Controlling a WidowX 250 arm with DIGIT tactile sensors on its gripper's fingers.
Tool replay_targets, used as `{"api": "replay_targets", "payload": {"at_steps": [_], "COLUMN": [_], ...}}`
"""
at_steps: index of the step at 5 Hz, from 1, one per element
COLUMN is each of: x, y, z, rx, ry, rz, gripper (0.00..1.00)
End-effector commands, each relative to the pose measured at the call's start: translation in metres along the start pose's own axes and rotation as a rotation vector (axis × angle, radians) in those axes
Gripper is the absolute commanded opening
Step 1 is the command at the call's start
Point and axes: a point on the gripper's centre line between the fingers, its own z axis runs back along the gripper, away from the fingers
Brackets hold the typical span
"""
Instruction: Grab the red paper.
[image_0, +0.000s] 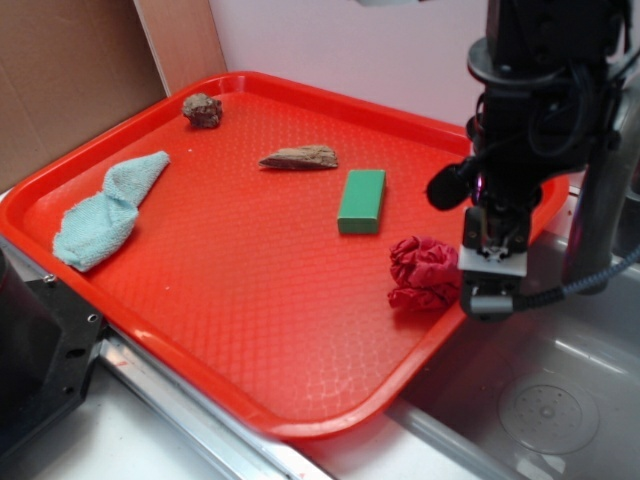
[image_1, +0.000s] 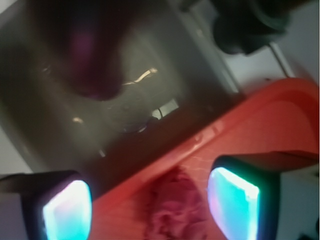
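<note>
The red paper (image_0: 424, 273), a dark crimson crumpled wad, lies on the bright red tray (image_0: 250, 300) near its right rim. My gripper (image_0: 490, 285) hangs just to the right of the wad, over the tray's edge. In the wrist view the red paper (image_1: 172, 210) shows low between the two glowing pads (image_1: 67, 212), closer to the right pad, with visible gaps on both sides. The gripper (image_1: 150, 207) is open and holds nothing.
On the tray also lie a green block (image_0: 361, 200), a flat piece of wood (image_0: 300, 157), a small rock (image_0: 202, 109) and a pale blue cloth (image_0: 105, 212). A metal sink (image_0: 540, 390) lies right of the tray. A black fixture (image_0: 40, 350) stands at the front left.
</note>
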Motion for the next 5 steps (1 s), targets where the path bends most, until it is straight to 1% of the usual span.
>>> {"api": "replay_targets", "payload": {"at_steps": [1, 2, 3, 4, 5], "x": [0.004, -0.031, -0.062, -0.069, -0.049], "y": [-0.005, -0.007, -0.006, -0.003, 0.007], "z": [0.022, 0.027, 0.019, 0.014, -0.003], "rx": [0.019, 0.062, 0.043, 0.042, 0.032], "ry": [-0.086, -0.144, -0.144, -0.202, -0.196], "rz": [0.003, 0.050, 0.124, 0.123, 0.103], "gripper": [1.00, 1.00, 1.00, 1.00, 1.00]}}
